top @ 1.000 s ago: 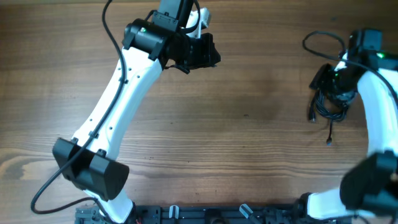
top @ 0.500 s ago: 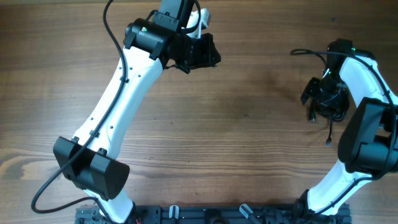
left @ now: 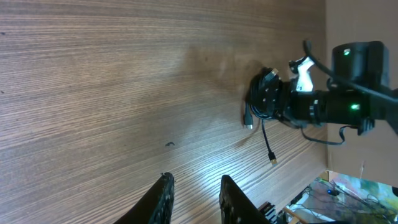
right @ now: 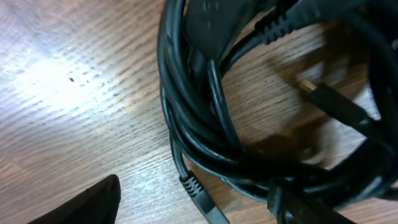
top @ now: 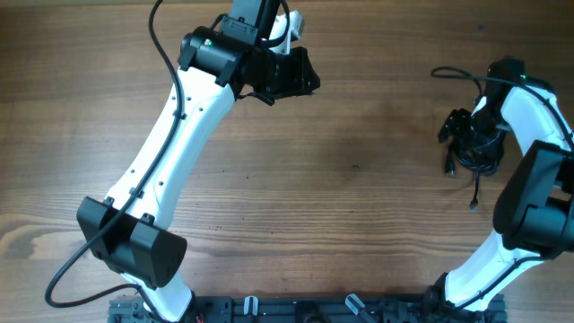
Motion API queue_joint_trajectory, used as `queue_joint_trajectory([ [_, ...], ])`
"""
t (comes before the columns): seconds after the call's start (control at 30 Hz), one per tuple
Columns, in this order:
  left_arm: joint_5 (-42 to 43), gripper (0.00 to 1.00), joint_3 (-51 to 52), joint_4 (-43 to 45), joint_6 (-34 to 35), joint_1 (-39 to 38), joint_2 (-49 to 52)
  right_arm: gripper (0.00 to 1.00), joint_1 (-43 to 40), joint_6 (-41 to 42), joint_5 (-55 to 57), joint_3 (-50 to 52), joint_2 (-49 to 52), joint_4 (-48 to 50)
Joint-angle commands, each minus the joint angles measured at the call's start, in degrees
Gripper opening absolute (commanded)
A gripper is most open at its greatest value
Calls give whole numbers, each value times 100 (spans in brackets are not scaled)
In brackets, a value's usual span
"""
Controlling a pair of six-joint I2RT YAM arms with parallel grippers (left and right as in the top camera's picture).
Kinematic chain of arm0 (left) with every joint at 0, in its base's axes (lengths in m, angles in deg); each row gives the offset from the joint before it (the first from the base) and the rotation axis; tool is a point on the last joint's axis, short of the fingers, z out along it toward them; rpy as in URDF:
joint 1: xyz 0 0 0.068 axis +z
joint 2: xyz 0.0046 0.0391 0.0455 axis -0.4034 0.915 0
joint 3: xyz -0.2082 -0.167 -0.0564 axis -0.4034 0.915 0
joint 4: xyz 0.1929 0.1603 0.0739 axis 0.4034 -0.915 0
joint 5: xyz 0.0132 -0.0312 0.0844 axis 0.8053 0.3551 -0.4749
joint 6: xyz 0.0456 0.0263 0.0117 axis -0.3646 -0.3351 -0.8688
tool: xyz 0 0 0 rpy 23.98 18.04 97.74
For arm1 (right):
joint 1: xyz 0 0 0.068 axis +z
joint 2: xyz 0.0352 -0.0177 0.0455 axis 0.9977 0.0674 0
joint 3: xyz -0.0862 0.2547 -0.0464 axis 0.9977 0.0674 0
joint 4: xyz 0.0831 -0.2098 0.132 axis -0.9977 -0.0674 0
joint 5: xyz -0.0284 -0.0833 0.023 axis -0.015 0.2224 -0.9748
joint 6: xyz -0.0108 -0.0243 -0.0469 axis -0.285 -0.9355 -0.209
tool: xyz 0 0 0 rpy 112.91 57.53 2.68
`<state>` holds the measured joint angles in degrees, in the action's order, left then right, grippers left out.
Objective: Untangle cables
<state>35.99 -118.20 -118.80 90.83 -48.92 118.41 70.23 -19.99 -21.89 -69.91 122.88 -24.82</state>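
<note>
The cables (top: pixel 477 152) lie as a black coiled bundle on the wooden table (top: pixel 377 206) at the right, with one plug end (top: pixel 473 205) trailing toward the front. My right gripper (top: pixel 459 127) is down on the bundle's left side. In the right wrist view the cables (right: pixel 205 118) fill the frame; the right gripper (right: pixel 194 186) is open, its fingers astride several strands, and the left finger (right: pixel 87 205) stands off them. A gold-tipped plug (right: pixel 329 102) lies in the coil. My left gripper (top: pixel 300 76) hovers at the back middle; in the left wrist view it (left: pixel 196 182) is slightly open and empty.
The left arm's white link (top: pixel 170 152) slants across the left half of the table. A black rail (top: pixel 314 309) runs along the front edge. The left wrist view shows the cables (left: pixel 261 102) and the right gripper (left: pixel 311 107) near the table's far edge.
The right arm came down onto the bundle and its jaws have spread wider. The right arm's own cable loop shifted a little. The left arm stays put, its fingers slightly more apart.
</note>
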Motion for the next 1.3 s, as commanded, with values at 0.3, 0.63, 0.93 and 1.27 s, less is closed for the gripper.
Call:
queue_joint_trajectory([
  [0.3,-55,26,-59,17,-31,9,15,26,483,-896,-1759,262,-59,293],
  [0.63,-31,21,-59,-295,-31,1027,13,13,2662,-782,-3239,256,-59,966],
  [0.93,-33,24,-59,-592,-31,1248,13,39,2120,984,-258,-859,-337,-197],
  [1.27,-35,26,-59,-605,-28,1010,13,60,649,728,321,-61,-269,-44],
])
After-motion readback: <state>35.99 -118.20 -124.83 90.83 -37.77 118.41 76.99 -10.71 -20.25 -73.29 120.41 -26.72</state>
